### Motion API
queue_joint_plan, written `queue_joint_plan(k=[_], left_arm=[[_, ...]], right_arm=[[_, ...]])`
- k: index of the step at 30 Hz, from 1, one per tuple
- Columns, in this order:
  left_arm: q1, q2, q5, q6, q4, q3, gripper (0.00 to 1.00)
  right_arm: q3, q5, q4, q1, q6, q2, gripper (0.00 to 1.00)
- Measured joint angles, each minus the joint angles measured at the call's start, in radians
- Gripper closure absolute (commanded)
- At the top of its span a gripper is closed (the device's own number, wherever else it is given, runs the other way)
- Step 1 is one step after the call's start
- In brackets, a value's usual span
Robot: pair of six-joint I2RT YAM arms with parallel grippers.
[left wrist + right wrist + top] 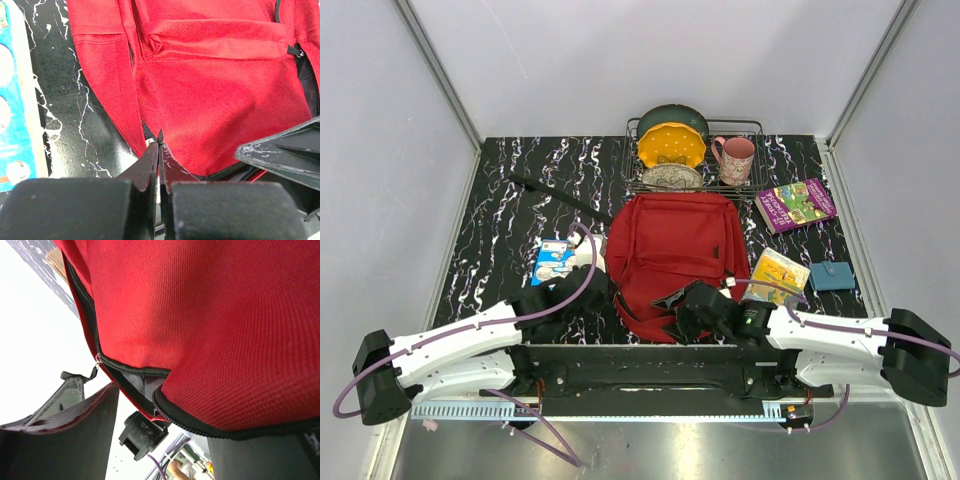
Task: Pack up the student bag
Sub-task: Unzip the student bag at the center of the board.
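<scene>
Red bag [675, 245] is lying flat at the middle of the black, white-veined table [510, 200], its near edge meeting both grippers. The left gripper [160, 142] is pressing its clenched fingers, tips together, against the bag's near-left seam beside the zipper; whether any fabric is pinched between them cannot be told. The right gripper [162, 412] is sitting over the bag's near part with its jaws spread wide, the black-piped rim and a strip of dark lining hanging between them, one finger clear of the cloth. Both white arms are lying low along the table's near side, elbows out at the corners and forearms angling inward to the bag. The bag's cloth is showing a coarse red weave, puckering at the front pocket [215, 40], and a black zipper [87, 315] is running down its side to a small metal pull [97, 359]. A blue box [15, 100] is lying just beside the bag on the left gripper's side.
</scene>
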State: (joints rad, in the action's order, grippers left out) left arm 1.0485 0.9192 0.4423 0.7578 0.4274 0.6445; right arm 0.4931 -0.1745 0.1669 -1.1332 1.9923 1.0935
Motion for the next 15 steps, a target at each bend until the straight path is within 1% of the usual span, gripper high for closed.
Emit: queue_joint_plan(k=[1, 2, 4, 5, 6, 7, 8, 12, 15], left_arm=[[0.0, -0.001, 0.0, 0.0, 0.0, 0.0, 1.0], [0.0, -0.002, -0.001, -0.001, -0.001, 0.0, 1.0], [0.0, -0.006, -0.002, -0.005, -0.003, 0.0, 1.0], [0.0, -0.01, -0.005, -0.008, -0.003, 0.0, 1.0], [0.0, -0.015, -0.007, -0.01, -0.003, 0.0, 1.0], [0.0, -0.021, -0.009, -0.015, -0.003, 0.0, 1.0], [0.0, -0.026, -0.01, -0.019, -0.003, 0.0, 1.0], [0.0, -0.043, -0.006, -0.027, -0.002, 0.0, 1.0], [0.0, -0.045, 0.016, -0.027, 0.005, 0.0, 1.0]], right_arm=[[0.0, -0.011, -0.001, 0.0, 0.0, 0.004, 0.31], [0.002, -0.021, -0.001, 0.0, 0.0, 0.012, 0.38], [0.016, -0.043, -0.004, -0.001, -0.003, 0.052, 0.48], [0.021, -0.051, -0.006, -0.001, 0.0, 0.07, 0.7], [0.025, -0.056, -0.013, -0.001, 0.0, 0.091, 0.79], [0.027, -0.063, -0.021, -0.002, -0.002, 0.112, 0.91], [0.026, -0.07, -0.027, -0.003, -0.002, 0.128, 1.0], [0.017, -0.084, -0.044, -0.004, 0.002, 0.131, 1.0], [-0.01, -0.104, -0.027, -0.004, -0.003, 0.049, 1.0]])
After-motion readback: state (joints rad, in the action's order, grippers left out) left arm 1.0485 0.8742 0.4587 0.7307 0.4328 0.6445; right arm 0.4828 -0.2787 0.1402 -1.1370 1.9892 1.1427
